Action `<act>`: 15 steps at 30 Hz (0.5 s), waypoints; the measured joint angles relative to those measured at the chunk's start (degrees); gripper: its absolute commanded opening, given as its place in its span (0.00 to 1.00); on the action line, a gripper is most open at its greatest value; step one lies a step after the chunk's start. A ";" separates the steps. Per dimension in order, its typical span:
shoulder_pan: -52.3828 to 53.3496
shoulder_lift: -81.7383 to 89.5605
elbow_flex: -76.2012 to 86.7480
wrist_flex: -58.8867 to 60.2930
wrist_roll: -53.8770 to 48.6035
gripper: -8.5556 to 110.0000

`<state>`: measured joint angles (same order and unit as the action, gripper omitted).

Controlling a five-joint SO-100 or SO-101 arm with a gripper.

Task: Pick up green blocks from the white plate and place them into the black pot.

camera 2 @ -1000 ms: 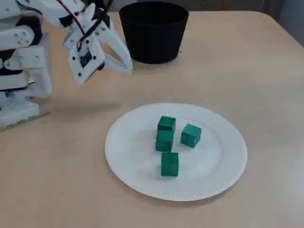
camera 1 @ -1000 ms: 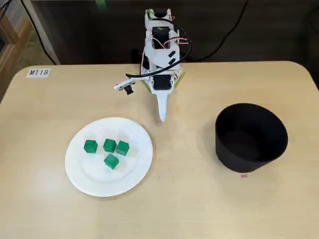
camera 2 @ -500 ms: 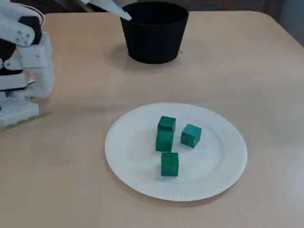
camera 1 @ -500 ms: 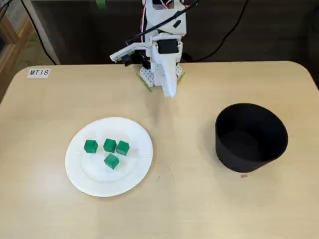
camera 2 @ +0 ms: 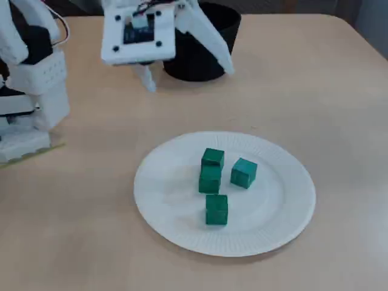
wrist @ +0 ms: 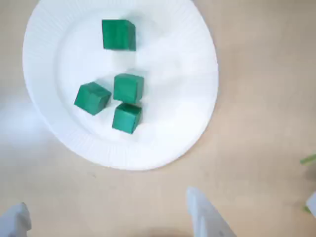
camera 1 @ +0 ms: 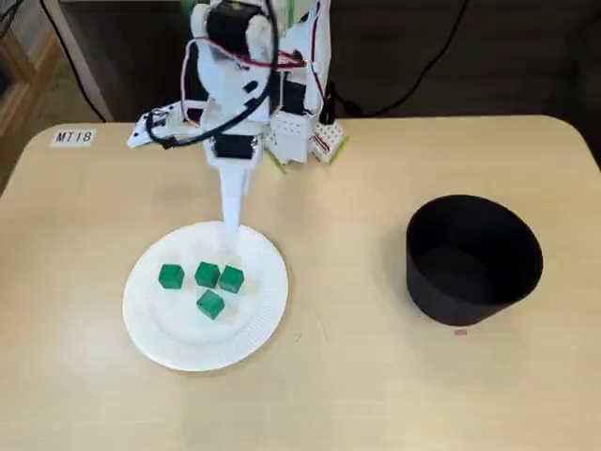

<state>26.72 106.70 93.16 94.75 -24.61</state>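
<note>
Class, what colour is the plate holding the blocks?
The plate is white; the wrist view shows it best.

Four green blocks (wrist: 128,88) are seen on the white plate (camera 1: 258,315), a round paper plate with a ribbed rim. They are small cubes of the same colour, resting flat near the middle of the plate. In a fixed view, three are set in a loose row: the left block (camera 1: 170,275), the middle block (camera 1: 207,274) and the right block (camera 1: 231,279), the last two close together. The fourth block (camera 1: 209,303) lies just below them. The black pot (camera 1: 460,296) is placed upright, its mouth open, well apart to the right of the plate.
</note>
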 measured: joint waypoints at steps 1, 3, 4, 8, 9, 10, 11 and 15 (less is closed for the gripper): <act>1.49 -1.41 -0.62 0.09 -0.70 0.43; 4.75 -4.48 -2.02 0.18 -2.46 0.43; 6.24 -6.15 -2.81 0.26 -3.52 0.43; 12.13 -13.62 -6.33 0.26 -8.88 0.42; 13.18 -15.64 -7.21 0.26 -10.20 0.42; 14.06 -17.23 -7.82 0.26 -11.43 0.43; 14.85 -18.98 -8.44 0.26 -12.57 0.43; 16.17 -24.79 -10.20 0.00 -15.64 0.45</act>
<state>42.89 81.91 82.97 94.75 -40.25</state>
